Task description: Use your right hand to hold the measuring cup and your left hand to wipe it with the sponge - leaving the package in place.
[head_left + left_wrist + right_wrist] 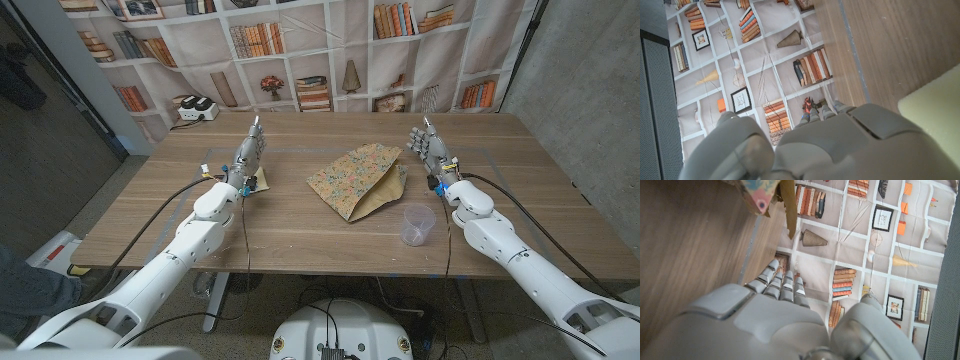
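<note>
Measuring cup [418, 224] near front edge, package [356, 179] behind

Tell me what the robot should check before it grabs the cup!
1. Cup standing upright near the right hand: ok.
2. Right hand holding nothing: ok.
3. Left hand holding nothing: ok.
4. Sponge within the left hand's reach, lying beside that arm's wrist: ok.
5. Paper package apart from the cup: ok.
6. Whether the cup is dirty inside: cannot tell.
</note>
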Controlling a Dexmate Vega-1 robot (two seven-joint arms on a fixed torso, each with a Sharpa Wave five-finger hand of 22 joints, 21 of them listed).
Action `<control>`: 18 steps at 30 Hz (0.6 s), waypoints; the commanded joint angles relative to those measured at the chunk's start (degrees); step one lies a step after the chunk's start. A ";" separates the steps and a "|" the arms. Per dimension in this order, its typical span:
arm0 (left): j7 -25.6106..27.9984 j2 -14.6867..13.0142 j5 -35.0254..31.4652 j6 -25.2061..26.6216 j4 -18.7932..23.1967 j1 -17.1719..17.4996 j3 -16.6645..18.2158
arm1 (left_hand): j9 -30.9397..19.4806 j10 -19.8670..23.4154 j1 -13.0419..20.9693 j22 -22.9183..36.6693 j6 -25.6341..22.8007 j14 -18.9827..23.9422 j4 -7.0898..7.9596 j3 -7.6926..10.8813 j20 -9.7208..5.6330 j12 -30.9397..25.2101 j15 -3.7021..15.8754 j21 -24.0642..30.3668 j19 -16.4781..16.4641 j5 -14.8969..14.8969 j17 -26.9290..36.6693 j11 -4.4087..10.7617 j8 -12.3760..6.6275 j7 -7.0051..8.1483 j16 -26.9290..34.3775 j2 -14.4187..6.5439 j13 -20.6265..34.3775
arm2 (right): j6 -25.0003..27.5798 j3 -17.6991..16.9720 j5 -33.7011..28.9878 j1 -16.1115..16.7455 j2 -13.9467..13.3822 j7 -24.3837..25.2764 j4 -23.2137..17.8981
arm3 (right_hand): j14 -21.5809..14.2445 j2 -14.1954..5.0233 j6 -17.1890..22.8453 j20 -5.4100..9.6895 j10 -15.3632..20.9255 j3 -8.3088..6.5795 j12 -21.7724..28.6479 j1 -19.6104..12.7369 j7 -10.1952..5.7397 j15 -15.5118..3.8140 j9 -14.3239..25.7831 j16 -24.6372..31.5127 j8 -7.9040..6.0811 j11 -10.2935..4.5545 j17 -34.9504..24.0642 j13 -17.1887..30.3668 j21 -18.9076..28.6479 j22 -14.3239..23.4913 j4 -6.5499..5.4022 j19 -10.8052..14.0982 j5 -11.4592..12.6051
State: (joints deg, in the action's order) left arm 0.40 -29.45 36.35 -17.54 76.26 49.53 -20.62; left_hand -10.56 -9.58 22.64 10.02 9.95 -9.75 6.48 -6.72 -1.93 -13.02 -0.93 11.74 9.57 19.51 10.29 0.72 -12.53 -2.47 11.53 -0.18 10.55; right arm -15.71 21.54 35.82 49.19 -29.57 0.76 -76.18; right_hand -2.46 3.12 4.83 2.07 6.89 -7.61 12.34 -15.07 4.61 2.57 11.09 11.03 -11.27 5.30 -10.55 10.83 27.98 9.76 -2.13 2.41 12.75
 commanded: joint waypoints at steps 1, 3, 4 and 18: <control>2.53 -0.33 -1.07 -1.13 2.23 1.69 0.65 | -0.08 1.39 1.34 0.30 2.22 0.21 -0.54 -0.28 -0.73 -0.85 0.02 0.69 -0.37 0.41 0.05 -0.13 -0.57 -0.37 0.61 -0.31 0.10 | -0.41 0.36 -1.55 1.03 0.18 2.36 -1.46 | -0.30 0.09 0.50 2.06 0.71 -0.21 0.39 -0.41 0.24 0.16 0.17 0.40 -0.47 0.08 -0.08 0.09 0.20 0.15 -0.17 0.77 0.25; 2.32 -0.49 -1.17 -1.57 2.38 1.91 0.72 | -0.08 1.77 1.66 0.30 1.49 0.75 -0.67 -0.23 -0.70 -0.89 0.06 0.69 -0.55 0.46 0.05 -0.23 -0.74 -0.24 0.68 -0.48 0.10 | -0.60 0.46 -1.97 1.21 0.18 2.75 -1.65 | -0.39 0.12 0.60 1.99 1.11 -0.14 0.53 -0.34 0.18 0.10 0.16 0.41 -0.49 0.11 -0.09 0.07 0.12 0.16 -0.18 0.87 0.28; 2.14 -0.61 -1.16 -1.75 2.46 2.01 0.78 | -0.08 1.80 1.77 0.30 1.28 0.97 -0.71 -0.22 -0.72 -0.86 0.15 0.69 -0.61 0.48 0.04 -0.22 -0.78 -0.19 0.71 -0.53 0.10 | -0.64 0.56 -2.21 1.24 0.07 2.75 -1.73 | -0.42 0.13 0.67 1.99 1.16 -0.12 0.55 -0.33 0.15 0.08 0.15 0.41 -0.51 0.09 -0.09 0.07 0.09 0.16 -0.18 0.88 0.29; 4.96 -3.91 -6.52 -1.65 5.53 3.16 0.60 | -0.04 5.67 4.56 0.29 -2.32 4.28 -1.81 0.43 -0.78 -1.43 0.84 0.82 -2.17 0.66 0.00 0.55 -1.20 0.39 0.82 -2.05 0.11 | -3.36 0.58 -4.06 1.72 -0.52 2.53 -2.87 | -0.53 0.21 0.92 1.95 1.45 0.08 0.61 -0.17 0.05 0.10 0.10 0.36 -0.53 -0.06 -0.09 0.04 -0.21 0.17 -0.19 1.12 0.38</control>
State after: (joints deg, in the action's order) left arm 2.71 -31.27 33.88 -19.03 79.55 51.75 -19.86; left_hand -10.41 -4.79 26.27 10.01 8.54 -6.30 5.11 -6.28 -2.03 -14.01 -0.18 12.17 7.97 19.95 10.12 0.93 -13.19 -2.11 11.91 -2.00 10.54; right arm -16.95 22.14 32.94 50.72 -29.73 3.54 -78.58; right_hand -2.46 3.12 5.34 2.15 7.81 -7.60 12.78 -15.07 4.72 2.57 11.08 11.25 -11.27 5.40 -10.54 10.83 27.96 9.75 -2.13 3.16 12.75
